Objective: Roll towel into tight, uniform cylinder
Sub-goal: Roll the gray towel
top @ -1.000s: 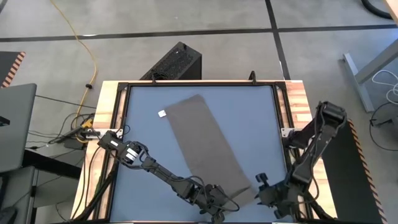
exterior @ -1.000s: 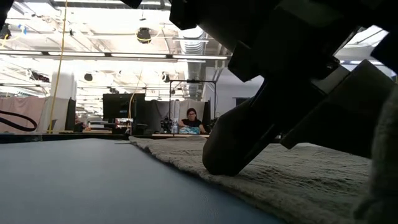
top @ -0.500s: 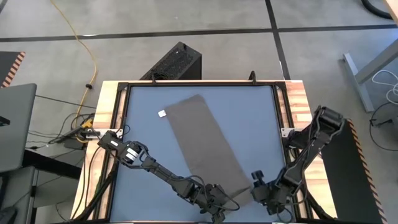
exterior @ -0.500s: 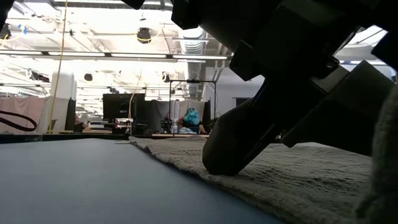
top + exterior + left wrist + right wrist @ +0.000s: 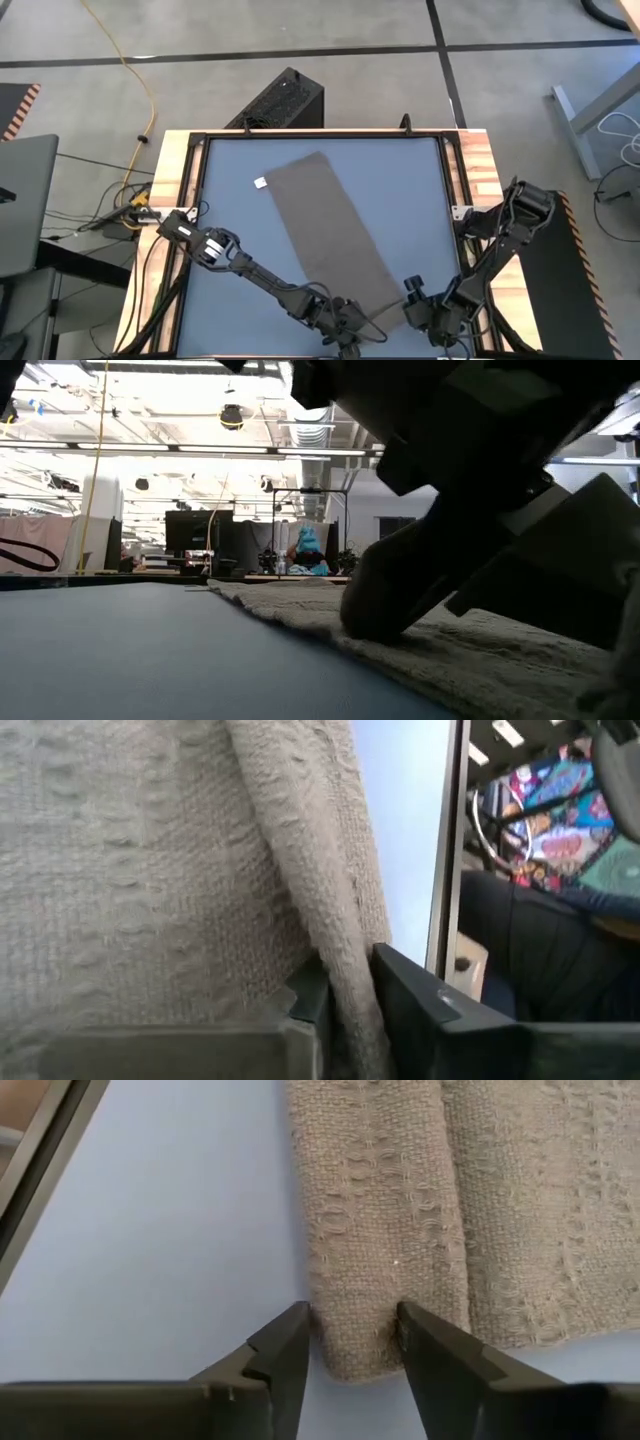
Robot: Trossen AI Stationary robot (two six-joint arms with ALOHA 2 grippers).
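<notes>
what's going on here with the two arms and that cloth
Two robot arms are working at the near end of a taupe towel that lies flat and slanted across the blue-grey table. The left gripper has a folded edge of the towel between its fingers. The right gripper straddles the rolled-over end at the other near corner, fingers on either side of it. Only that near end looks turned over; the rest lies unrolled, with its small white tag at the far corner.
</notes>
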